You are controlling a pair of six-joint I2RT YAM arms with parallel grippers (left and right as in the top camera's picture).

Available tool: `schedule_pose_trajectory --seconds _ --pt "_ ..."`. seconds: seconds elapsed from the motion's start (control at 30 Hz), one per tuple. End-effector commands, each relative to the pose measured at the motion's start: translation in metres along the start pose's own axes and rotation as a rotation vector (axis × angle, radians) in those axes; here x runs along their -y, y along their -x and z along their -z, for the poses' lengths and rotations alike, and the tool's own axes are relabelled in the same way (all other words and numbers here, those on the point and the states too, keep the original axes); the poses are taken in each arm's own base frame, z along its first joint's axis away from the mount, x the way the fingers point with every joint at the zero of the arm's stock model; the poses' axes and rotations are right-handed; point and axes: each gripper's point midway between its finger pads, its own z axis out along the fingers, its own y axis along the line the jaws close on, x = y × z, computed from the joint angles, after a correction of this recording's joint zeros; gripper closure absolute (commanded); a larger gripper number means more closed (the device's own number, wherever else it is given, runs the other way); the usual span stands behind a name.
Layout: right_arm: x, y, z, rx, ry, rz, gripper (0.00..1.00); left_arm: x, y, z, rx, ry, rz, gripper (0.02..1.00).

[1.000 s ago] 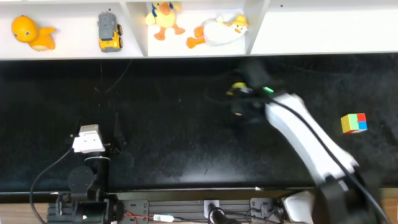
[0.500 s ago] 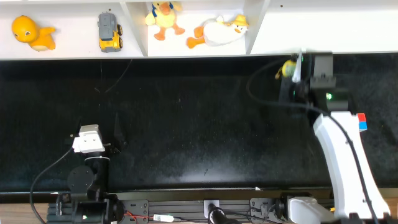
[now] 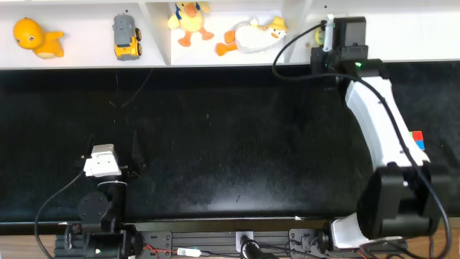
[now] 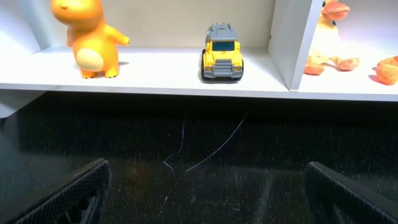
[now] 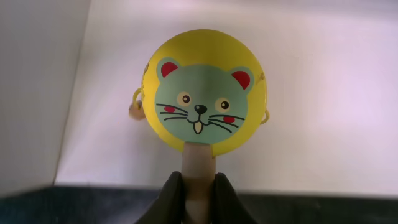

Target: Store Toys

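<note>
Swung up from mid-mat to 1 o'clock since a second ago — right gripper (image 5: 199, 194) now at the white shelf (image 3: 424, 39), rightmost bay. Clamped on the wooden handle of a yellow rattle drum (image 5: 204, 124), whiskered face upright. At 8 o'clock, left gripper (image 4: 205, 202) with fingers (image 4: 68, 193) well apart, facing a yellow toy truck (image 4: 222, 53). Colour cube (image 3: 417, 141) at 3 o'clock on the black mat (image 3: 230, 144).

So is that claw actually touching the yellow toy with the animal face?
Touching. The right wrist view shows the right gripper clamped on the wooden handle of the yellow toy, both fingers pressed against it with no gap.
</note>
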Motion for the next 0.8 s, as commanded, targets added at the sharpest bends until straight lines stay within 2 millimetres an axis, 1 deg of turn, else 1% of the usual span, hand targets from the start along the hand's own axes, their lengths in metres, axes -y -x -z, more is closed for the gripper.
schedule_pose_trajectory --seconds 0.03,0.07,0.17,0.3,0.33,0.4,0.5,0.57,0.63,0.7,0.77,0.8 --pt "-0.014 0.021 -0.007 0.059 0.035 0.011 0.840 0.004 0.001 0.001 0.008 -0.018 0.015 0.020" --pt "-0.016 0.023 -0.008 0.066 0.037 0.013 0.838 0.004 0.001 0.001 0.008 -0.018 0.015 0.020" --pt "-0.018 0.031 -0.008 0.100 0.025 0.023 0.757 0.004 0.001 0.001 0.008 -0.018 0.015 0.020" --pt "-0.017 0.046 -0.005 0.162 0.019 0.020 0.750 0.004 0.001 0.001 0.008 -0.018 0.015 0.020" --pt "-0.017 0.048 -0.004 0.170 0.020 0.019 0.755 0.004 0.001 0.001 0.008 -0.018 0.015 0.020" --pt "-0.017 0.049 -0.004 0.172 0.020 0.018 0.730 0.004 0.001 0.001 0.008 -0.018 0.015 0.020" --pt "-0.023 0.044 0.002 0.153 0.050 0.017 0.623 0.004 0.001 0.001 0.008 -0.018 0.015 0.020" --pt "-0.028 0.039 0.016 0.131 0.070 0.018 0.573 0.004 0.001 0.001 0.008 -0.018 0.015 0.023" --pt "-0.031 0.031 0.038 0.118 0.078 0.028 0.553 0.004 0.001 0.001 0.008 -0.018 0.015 0.020" --pt "-0.028 0.017 0.061 0.113 0.062 0.031 0.514 0.004 0.001 0.001 0.008 -0.018 0.015 0.020" --pt "-0.023 -0.003 0.080 0.114 0.051 0.029 0.406 0.004 0.001 0.001 0.008 -0.018 0.015 0.020" --pt "-0.020 -0.016 0.087 0.112 0.044 0.026 0.336 0.004 0.001 0.001 0.008 -0.018 0.015 0.020"
